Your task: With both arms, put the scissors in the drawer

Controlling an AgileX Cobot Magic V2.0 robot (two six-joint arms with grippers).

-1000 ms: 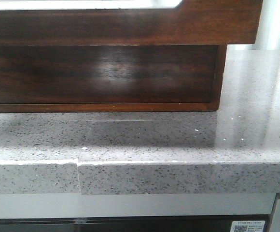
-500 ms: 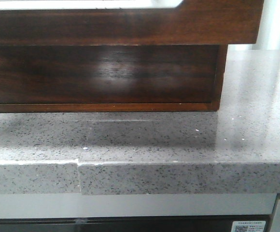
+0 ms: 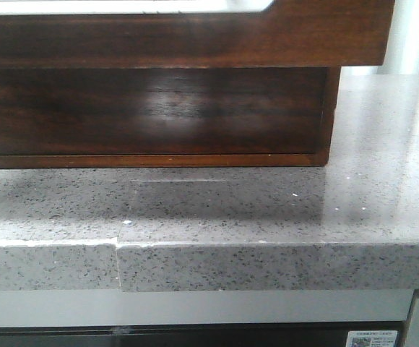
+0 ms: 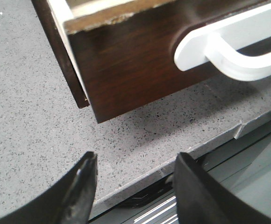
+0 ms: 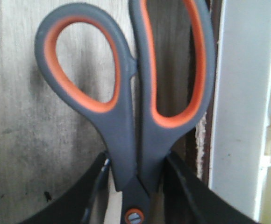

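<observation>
Front view, compared with the two earlier frames: no visible change. The drawer [image 3: 159, 43] fills the upper left and centre of the frame, overhanging the cabinet body [image 3: 152, 112] on the speckled grey countertop [image 3: 267, 210]. Judgement: drawer already pulled out; arms nearly static.

Left wrist view: left gripper [image 4: 134, 186] has its fingers apart, holding nothing, hovering near the drawer's lower corner and its white handle [image 4: 229, 42].

Right wrist view: right gripper [image 5: 135, 186] is clamped on the scissors [image 5: 131, 98] just above the pivot. Handles are dark grey with orange lining, loops pointing to the top of the frame, over a pale worn wood surface, probably the drawer interior. Judgement: release is the step remaining.
</observation>
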